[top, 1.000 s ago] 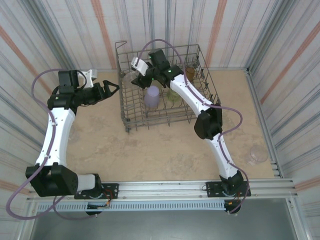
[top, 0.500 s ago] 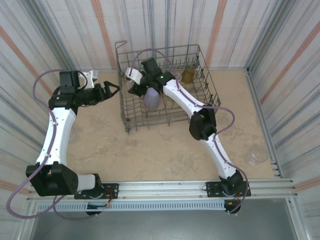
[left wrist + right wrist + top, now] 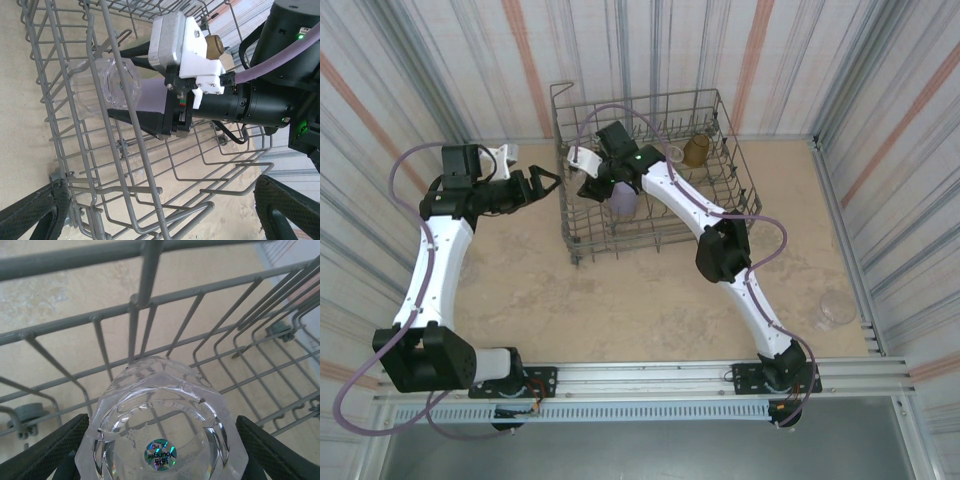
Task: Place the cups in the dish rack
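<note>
Your right gripper (image 3: 162,425) is inside the dish rack (image 3: 620,240), near its left wall, and it is closed on a clear cup (image 3: 160,440). One finger presses on each side of the cup. The cup is held on its side above the rack floor. Its bottom, with a small shiny sticker (image 3: 160,455), faces the wrist camera, and its mouth points toward the rack's wires. Just beside it stands the lavender cup (image 3: 623,200), also in the rack, and the amber cup (image 3: 696,151) sits near the far right corner of the rack. A second clear cup (image 3: 837,307) is out on the table (image 3: 620,300), well apart from the rack, close to the right edge. Your left gripper (image 3: 544,181) hangs just outside the rack's left wall with the jaws wide apart, and it holds nothing.
</note>
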`<move>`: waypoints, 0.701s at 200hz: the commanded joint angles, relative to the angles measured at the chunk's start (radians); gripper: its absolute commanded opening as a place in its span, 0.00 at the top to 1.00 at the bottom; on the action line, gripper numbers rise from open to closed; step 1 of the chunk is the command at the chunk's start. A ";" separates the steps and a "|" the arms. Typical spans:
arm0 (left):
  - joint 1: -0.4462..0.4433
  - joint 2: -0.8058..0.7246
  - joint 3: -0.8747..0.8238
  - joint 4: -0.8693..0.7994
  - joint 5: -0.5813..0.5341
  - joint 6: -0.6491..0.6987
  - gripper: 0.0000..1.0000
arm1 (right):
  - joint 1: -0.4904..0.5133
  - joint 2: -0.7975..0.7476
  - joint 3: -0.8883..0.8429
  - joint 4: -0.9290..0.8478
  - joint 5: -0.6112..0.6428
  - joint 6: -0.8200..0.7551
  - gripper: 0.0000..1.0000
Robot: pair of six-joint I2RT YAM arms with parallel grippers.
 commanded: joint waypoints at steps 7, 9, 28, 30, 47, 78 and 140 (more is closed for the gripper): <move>0.012 -0.011 -0.010 0.007 0.027 0.015 0.01 | 0.028 -0.051 0.032 -0.092 0.003 -0.026 0.66; 0.012 -0.012 -0.009 0.007 0.028 0.013 0.01 | 0.029 -0.054 0.031 -0.098 0.006 -0.026 0.67; 0.012 -0.017 -0.011 0.005 0.030 0.012 0.01 | 0.046 -0.102 -0.019 -0.121 0.009 -0.023 0.67; 0.012 -0.019 -0.012 0.005 0.030 0.012 0.01 | 0.049 -0.108 -0.030 -0.120 0.009 -0.024 0.68; 0.012 -0.024 -0.013 0.005 0.030 0.013 0.01 | 0.068 -0.172 -0.122 -0.096 0.020 -0.023 0.68; 0.013 -0.030 -0.015 0.008 0.037 0.003 0.01 | 0.082 -0.268 -0.255 -0.061 0.029 0.005 0.67; 0.012 -0.042 -0.021 0.019 0.039 -0.011 0.01 | 0.098 -0.292 -0.294 -0.139 0.026 0.034 0.65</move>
